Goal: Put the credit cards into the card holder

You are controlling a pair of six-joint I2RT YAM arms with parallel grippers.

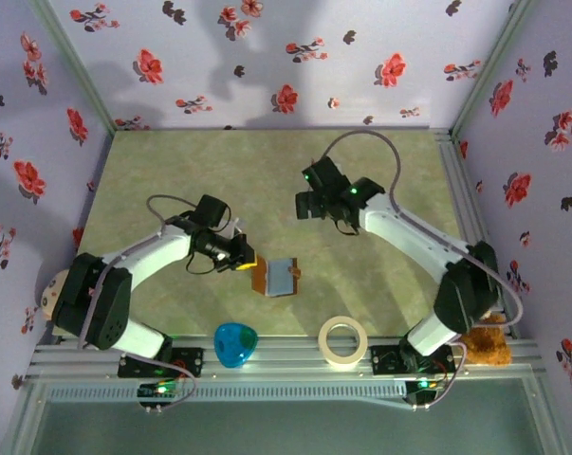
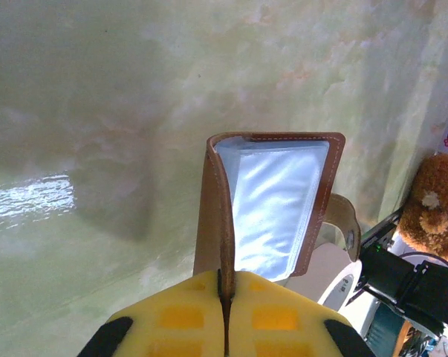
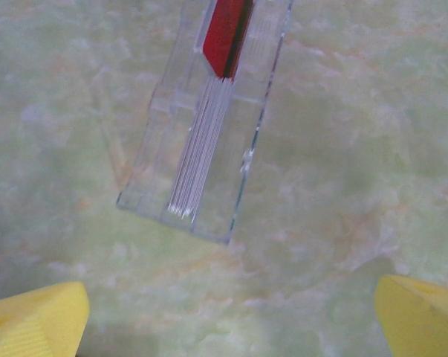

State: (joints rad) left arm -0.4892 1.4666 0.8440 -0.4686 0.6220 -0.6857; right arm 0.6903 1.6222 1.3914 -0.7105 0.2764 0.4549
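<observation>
With left claw (image 2: 225,288) pinching card holder (image 2: 279,201) open, lower spread right claw (image 3: 231,306) squarely around red credit card (image 3: 225,33) in clear stand (image 3: 246,149).

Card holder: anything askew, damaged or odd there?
Nothing stands out. The card holder is held open above the table, one cover pinched in the shut left gripper, its clear sleeves showing no card. The closing tab sticks out past the other cover, which looks normal.

Green marbled table (image 1: 172,171) with clear stand (image 3: 168,141), tape roll (image 1: 343,341)
</observation>
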